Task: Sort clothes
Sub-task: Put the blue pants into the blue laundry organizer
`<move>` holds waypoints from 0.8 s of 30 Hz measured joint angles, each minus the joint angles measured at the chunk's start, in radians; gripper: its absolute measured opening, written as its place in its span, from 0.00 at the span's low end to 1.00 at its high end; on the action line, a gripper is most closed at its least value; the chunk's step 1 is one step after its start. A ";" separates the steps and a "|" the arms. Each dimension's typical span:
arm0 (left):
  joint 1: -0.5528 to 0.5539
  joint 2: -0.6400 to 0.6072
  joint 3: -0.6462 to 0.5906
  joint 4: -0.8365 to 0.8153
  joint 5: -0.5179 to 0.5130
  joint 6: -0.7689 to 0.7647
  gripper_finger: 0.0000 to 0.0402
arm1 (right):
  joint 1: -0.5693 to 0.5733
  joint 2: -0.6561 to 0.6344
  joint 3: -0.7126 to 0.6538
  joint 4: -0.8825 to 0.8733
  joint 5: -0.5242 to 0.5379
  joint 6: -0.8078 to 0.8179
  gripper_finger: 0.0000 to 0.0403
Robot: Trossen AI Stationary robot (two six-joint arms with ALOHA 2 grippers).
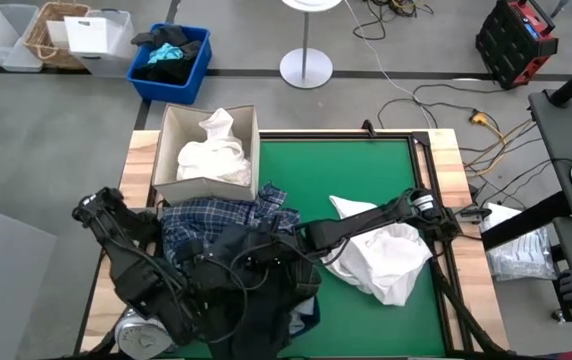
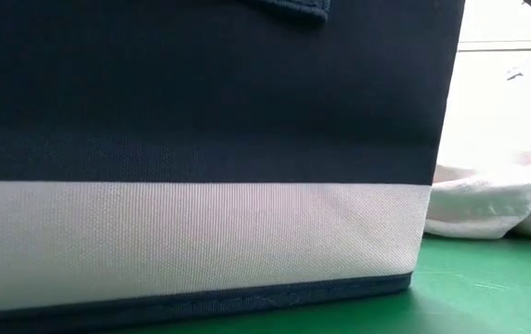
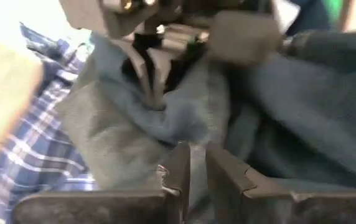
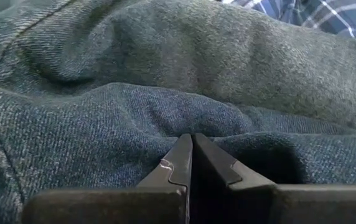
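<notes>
Green table mat carries the clothes. Fabric bin stands at the mat's far left corner with white shirts inside; the low view is mostly filled by a different, navy-and-white fabric wall. Blue-white plaid shirt lies just in front of the bin. Dark denim piece lies bunched against the plaid, near the mat's front edge. A white garment lies apart on the right half. Both arms meet over the denim. Left gripper: fingers slightly apart above the denim. Right gripper: fingers pressed together on the denim.
</notes>
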 joint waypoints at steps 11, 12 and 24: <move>-0.021 -0.014 0.079 0.006 0.197 -0.355 0.09 | -0.008 0.000 -0.005 -0.010 0.009 0.042 0.03; -0.020 -0.022 0.053 0.005 0.197 -0.381 0.09 | -0.008 0.000 -0.005 -0.009 0.010 0.042 0.03; 0.008 -0.166 -0.298 0.003 0.015 -0.661 0.09 | 0.000 -0.001 -0.006 -0.005 0.021 0.045 0.03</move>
